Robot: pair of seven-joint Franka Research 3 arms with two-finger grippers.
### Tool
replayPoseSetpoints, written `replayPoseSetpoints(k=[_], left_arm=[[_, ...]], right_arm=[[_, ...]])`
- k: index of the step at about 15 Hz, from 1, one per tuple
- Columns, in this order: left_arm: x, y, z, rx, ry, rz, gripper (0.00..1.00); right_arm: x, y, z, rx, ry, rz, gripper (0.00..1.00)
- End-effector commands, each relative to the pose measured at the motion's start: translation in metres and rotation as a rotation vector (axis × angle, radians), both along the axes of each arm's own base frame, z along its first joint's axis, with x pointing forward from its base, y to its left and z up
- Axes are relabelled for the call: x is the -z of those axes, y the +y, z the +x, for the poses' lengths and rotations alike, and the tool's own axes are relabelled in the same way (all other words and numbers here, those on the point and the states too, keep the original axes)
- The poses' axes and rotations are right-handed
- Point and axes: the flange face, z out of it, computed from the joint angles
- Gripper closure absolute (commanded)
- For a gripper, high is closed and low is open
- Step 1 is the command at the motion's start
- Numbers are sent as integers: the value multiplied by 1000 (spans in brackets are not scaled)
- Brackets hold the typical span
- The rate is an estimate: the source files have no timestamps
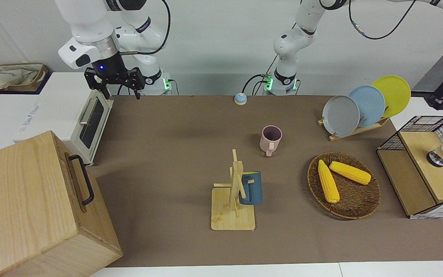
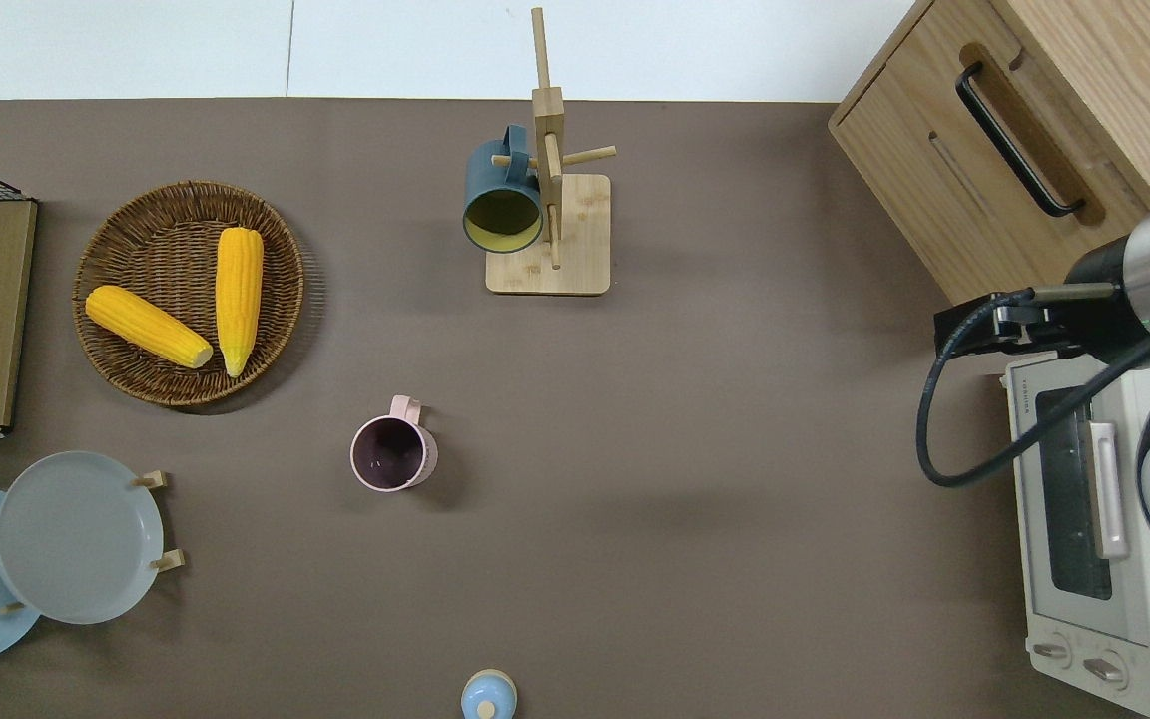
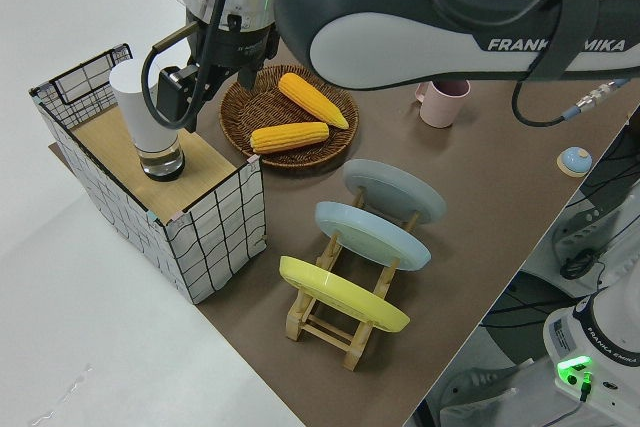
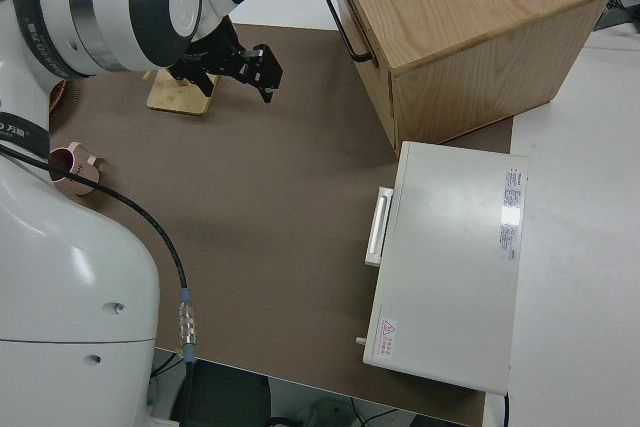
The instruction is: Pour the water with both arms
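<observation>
Clock bearings are read on the overhead view from the pink mug, with 12 pointing away from the robots.

- Small blue dome bell (image 2: 488, 696) at 5 o'clock, nearest the robots and clear of the work area.
- 3 plates stand on edge in a wooden rack (image 3: 330, 322) at 9 o'clock, probably stored there to dry.
- Pink ceramic mug (image 2: 393, 454) stands upright with its mouth up, so it is the likely receiver for the pour.
- White toaster oven (image 2: 1084, 499) at 3 o'clock. It has a red warning label, but the lettering is too small to read.
- Right gripper (image 1: 115, 82) has its fingers spread wide and holds nothing. It hangs between 2 and 3 o'clock, over the mat edge by the oven.
- Round wicker basket (image 2: 126, 369) at 10 o'clock holds 2 yellow corn cobs.
- Black wire-grid box with a wooden top (image 3: 200, 237) is further out at 10 o'clock. A white cylinder with a dark base (image 3: 150, 112) stands upright on it and is probably the water vessel.
- Left gripper (image 3: 178, 97) is close beside that cylinder. I cannot tell its opening or whether it touches.
- Left arm (image 3: 400, 37) reads "FRANKA EMIKA".
- Dark blue mug (image 2: 500, 195) hangs on a wooden peg stand (image 2: 547, 270) at 1 o'clock.
- Oak box with a black handle (image 2: 934, 160) at 2 o'clock.
</observation>
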Motion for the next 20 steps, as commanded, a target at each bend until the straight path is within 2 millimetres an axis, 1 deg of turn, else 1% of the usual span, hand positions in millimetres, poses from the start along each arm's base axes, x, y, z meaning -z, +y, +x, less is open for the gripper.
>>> replayPoseSetpoints(k=[1, 2, 3, 7, 9, 10, 11, 13, 15, 16, 17, 20], left_arm=[[-14, -46, 4, 32, 63, 26, 5], [-15, -56, 3, 46, 85, 16, 2], [-16, -71, 4, 67, 107, 3, 5], [-25, -151, 13, 75, 163, -29, 2], [-25, -185, 17, 128, 187, -31, 2], [-20, -208, 21, 139, 206, -36, 2], [-17, -224, 23, 125, 217, -34, 2], [-11, -248, 25, 108, 237, -33, 2], [-9, -277, 19, 121, 255, -33, 2], [-5, -283, 17, 111, 266, -35, 2], [-5, -294, 14, 115, 269, -34, 2], [0, -311, 5, 138, 281, -33, 2]], right_arm=[[-2, -3, -1, -13, 0, 22, 7], [-1, -3, -1, -13, 1, 23, 7], [-1, -3, -1, -13, 1, 23, 7], [-1, -3, -1, -13, 1, 21, 7], [-1, -3, -1, -12, 1, 23, 7], [-1, -3, -1, -13, 1, 21, 7], [-1, -3, -1, -13, 1, 23, 7], [-1, -3, -1, -13, 1, 23, 7], [-1, -3, -1, -13, 1, 23, 7], [-1, -3, -1, -12, 1, 23, 7], [-1, -3, -1, -13, 1, 21, 7], [-2, -3, -1, -12, 0, 22, 7]])
